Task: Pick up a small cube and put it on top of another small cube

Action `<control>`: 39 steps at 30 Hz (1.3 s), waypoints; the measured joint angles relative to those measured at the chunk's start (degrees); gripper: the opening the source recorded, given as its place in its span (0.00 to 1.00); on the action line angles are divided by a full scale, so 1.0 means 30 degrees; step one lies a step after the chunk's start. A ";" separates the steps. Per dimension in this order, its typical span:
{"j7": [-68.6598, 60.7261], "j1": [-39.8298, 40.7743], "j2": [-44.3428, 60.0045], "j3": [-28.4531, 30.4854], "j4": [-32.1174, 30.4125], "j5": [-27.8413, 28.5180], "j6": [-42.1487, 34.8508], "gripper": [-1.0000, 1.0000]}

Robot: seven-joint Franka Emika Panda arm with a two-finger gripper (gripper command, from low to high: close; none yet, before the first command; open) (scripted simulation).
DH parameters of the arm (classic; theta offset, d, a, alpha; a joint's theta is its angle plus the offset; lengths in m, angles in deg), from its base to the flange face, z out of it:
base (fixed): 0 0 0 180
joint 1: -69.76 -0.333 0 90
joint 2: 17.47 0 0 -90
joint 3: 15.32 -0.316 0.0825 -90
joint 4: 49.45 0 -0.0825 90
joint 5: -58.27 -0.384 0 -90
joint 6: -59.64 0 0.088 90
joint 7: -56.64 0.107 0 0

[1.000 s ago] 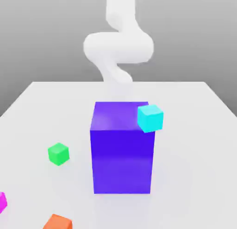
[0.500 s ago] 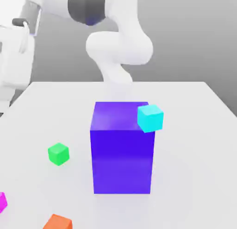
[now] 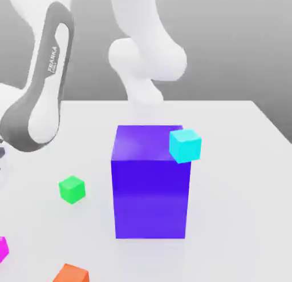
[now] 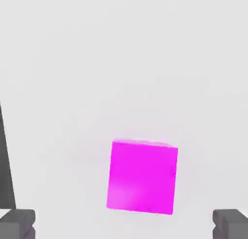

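Magenta small cube (image 4: 142,177): on the white table (image 4: 121,64), cut by the exterior view's left edge, at 8 o'clock from the big blue-violet block (image 3: 150,184).
Gripper (image 4: 123,224): jaws wide apart, dark fingertips (image 4: 17,222) flanking the cube, not touching.
Cyan cube (image 3: 185,145): at the block's upper corner, 1 o'clock.
Green cube (image 3: 72,189): 9 o'clock of block.
Orange cube (image 3: 71,273): 7 o'clock.

Magenta small cube (image 4: 142,177), blue-violet block (image 3: 150,184), green cube (image 3: 72,189), white table (image 3: 239,178).

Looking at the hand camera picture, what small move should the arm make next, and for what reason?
Probably lower the hand straight down over the small bright magenta cube. In the hand view the two dark grey fingers stand wide apart, with the cube between them but not yet level with them, lying free on the white table. The fingers would need to come down beside its faces before closing.
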 joint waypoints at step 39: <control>-0.6155 -0.1294 -1.3659 0.3907 -1.5333 0.3156 0.1656 0.00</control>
